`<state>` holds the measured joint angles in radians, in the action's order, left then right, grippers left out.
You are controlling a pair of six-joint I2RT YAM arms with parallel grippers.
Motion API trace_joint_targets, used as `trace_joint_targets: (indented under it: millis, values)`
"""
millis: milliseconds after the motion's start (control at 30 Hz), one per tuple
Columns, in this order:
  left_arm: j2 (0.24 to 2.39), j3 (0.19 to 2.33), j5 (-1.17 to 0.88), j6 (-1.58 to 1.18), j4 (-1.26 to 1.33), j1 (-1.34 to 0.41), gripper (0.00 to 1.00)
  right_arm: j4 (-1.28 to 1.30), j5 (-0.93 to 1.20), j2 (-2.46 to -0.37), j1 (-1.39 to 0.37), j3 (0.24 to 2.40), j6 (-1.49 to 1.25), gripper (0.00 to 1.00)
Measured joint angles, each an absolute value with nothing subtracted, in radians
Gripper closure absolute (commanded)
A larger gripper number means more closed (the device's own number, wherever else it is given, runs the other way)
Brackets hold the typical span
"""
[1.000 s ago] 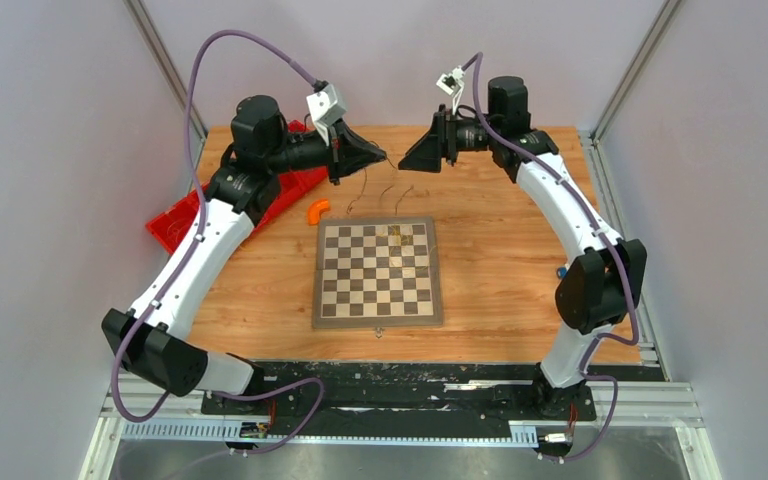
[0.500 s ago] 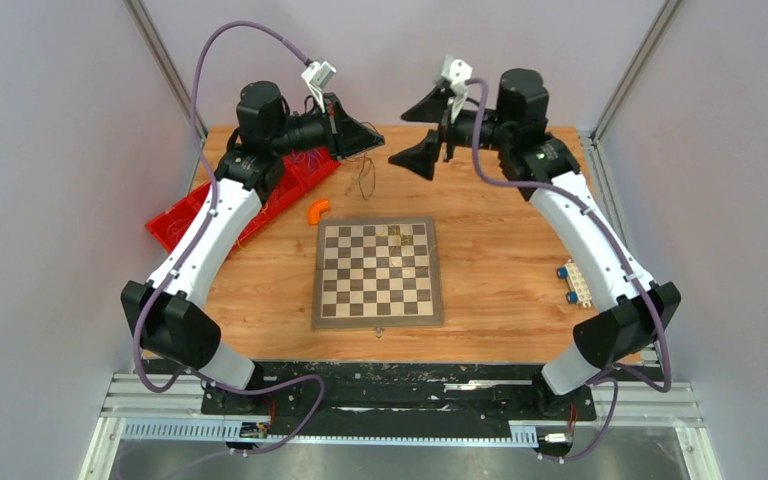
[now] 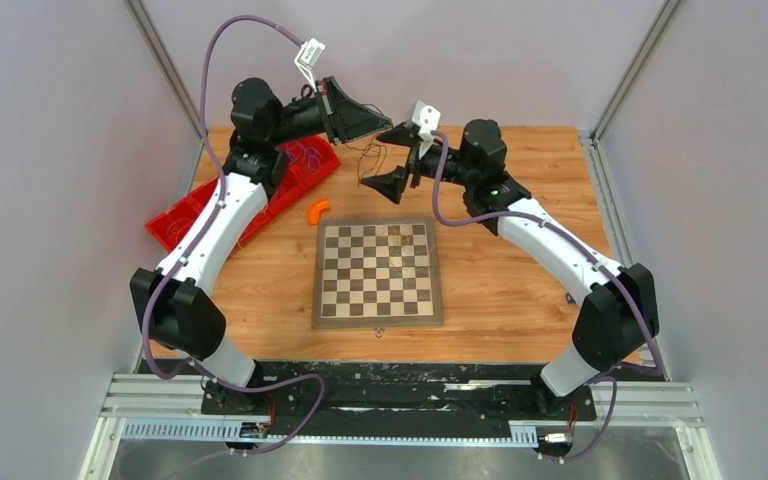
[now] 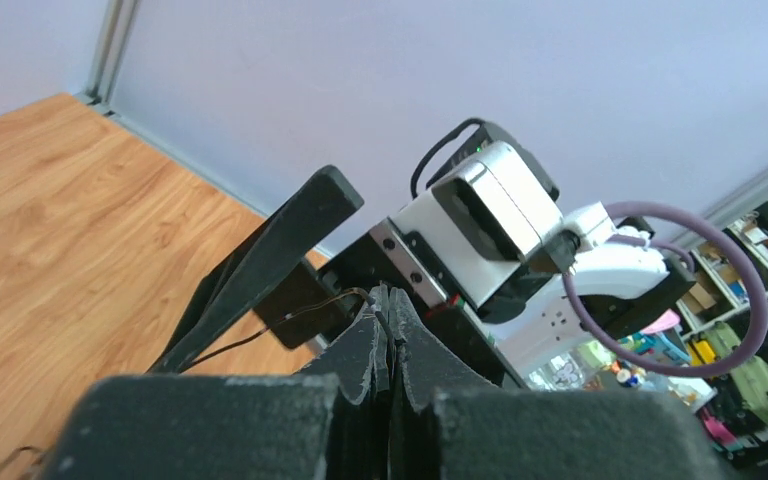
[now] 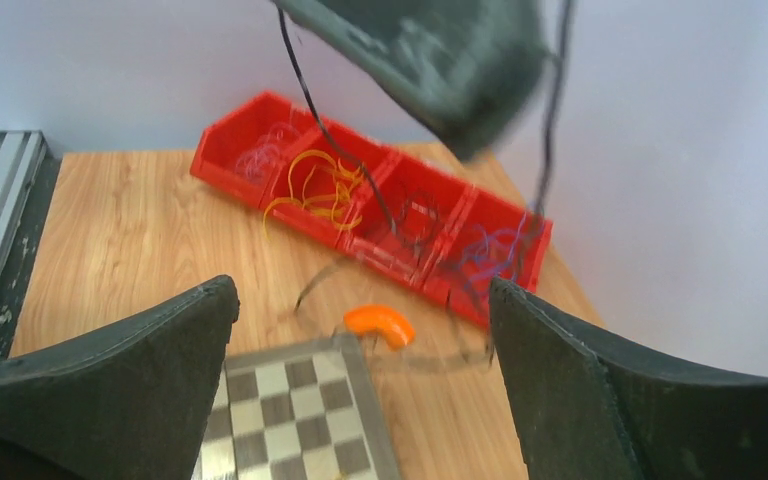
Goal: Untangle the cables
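Observation:
My left gripper point(image 3: 385, 122) is raised over the far part of the table, shut on a thin black cable point(image 4: 295, 318) that comes out at its tips point(image 4: 390, 300). A few thin dark cables point(image 3: 367, 158) dangle from it, clear of the wood. My right gripper point(image 3: 371, 156) faces it from the right, open wide, with nothing between its fingers point(image 5: 360, 290). In the right wrist view the left gripper point(image 5: 440, 60) hangs overhead and the cable strands point(image 5: 305, 95) drop in front of my open fingers. More cables, yellow point(image 5: 315, 185) and blue point(image 5: 490, 250), lie in the red bin point(image 5: 260, 130).
The red bin point(image 3: 175, 222) with several compartments lies at the far left of the table. An orange curved piece point(image 3: 317, 210) sits by the far-left corner of the chessboard point(image 3: 377, 272) in the middle. Walls close the back and sides.
My left gripper has risen and lifted the cables off the table. My right gripper has opened wide and swung left, close to the left gripper.

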<state>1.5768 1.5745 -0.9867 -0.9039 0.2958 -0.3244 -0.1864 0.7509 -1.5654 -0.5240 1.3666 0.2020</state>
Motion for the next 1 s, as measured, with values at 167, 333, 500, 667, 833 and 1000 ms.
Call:
trace_joint_targets:
  millis: [167, 333, 500, 667, 833, 1000]
  values:
    - [1.577, 1.578, -0.996, -0.956, 0.352, -0.324, 1.00, -0.357, 0.692, -1.618, -0.570, 1.367, 0.143, 0.11]
    - [1.578, 1.583, -0.997, -0.968, 0.364, -0.324, 1.00, -0.417, 0.655, -1.668, -0.565, 1.370, 0.115, 0.90]
    - [1.579, 1.603, -1.021, -0.954, 0.363, -0.299, 1.00, -0.400, 0.656, -1.681, -0.558, 1.370, 0.114, 1.00]
    - [1.571, 1.601, -1.093, -0.822, 0.281, -0.201, 1.00, -0.365, 0.667, -1.681, -0.544, 1.378, 0.112, 1.00]
    - [1.483, 1.514, -1.071, -0.372, -0.100, -0.117, 1.00, -0.302, 0.699, -1.679, -0.493, 1.441, 0.044, 1.00]
    - [1.392, 1.350, -0.991, -0.045, -0.289, -0.127, 1.00, -0.253, 0.793, -1.678, -0.459, 1.531, -0.098, 1.00]
